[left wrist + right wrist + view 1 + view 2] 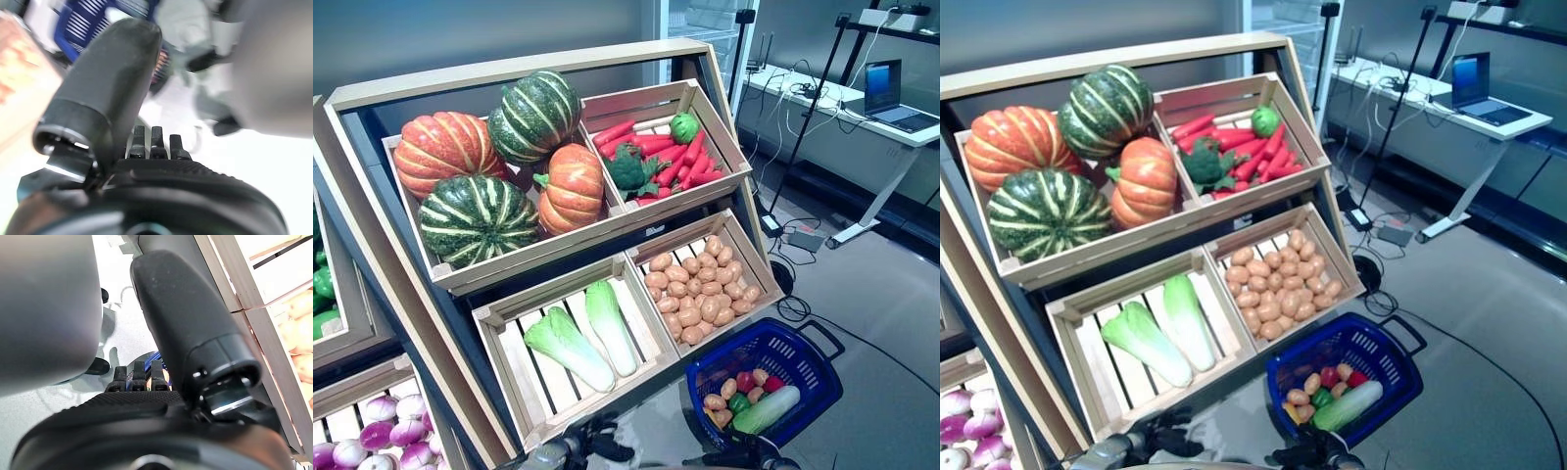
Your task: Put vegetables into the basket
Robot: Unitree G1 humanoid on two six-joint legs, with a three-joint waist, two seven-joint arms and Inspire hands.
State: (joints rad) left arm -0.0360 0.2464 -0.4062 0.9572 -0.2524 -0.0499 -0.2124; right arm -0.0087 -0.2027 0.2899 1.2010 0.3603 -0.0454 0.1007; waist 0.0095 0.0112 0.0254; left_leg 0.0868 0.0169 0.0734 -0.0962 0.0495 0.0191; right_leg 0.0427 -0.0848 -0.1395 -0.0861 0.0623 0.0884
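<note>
A blue plastic basket (800, 345) stands on the floor at the lower right of the wooden rack. It holds several potatoes, red and green peppers and a pale green cabbage (766, 409). The rack's crates hold pumpkins (476, 217), carrots with broccoli (656, 157), potatoes (700, 289) and two napa cabbages (570, 348). My left hand (607, 443) and right hand (740, 458) hang low at the bottom edge, the left one left of the basket, the right one just below it. In the wrist views, the left hand (107, 83) and right hand (190, 318) have relaxed fingers and hold nothing.
A second rack at the left holds purple onions (382, 431) and green vegetables (321, 289). Behind on the right stand a white desk (862, 117) with a laptop (891, 93), a black stand (813, 117) and cables on the floor.
</note>
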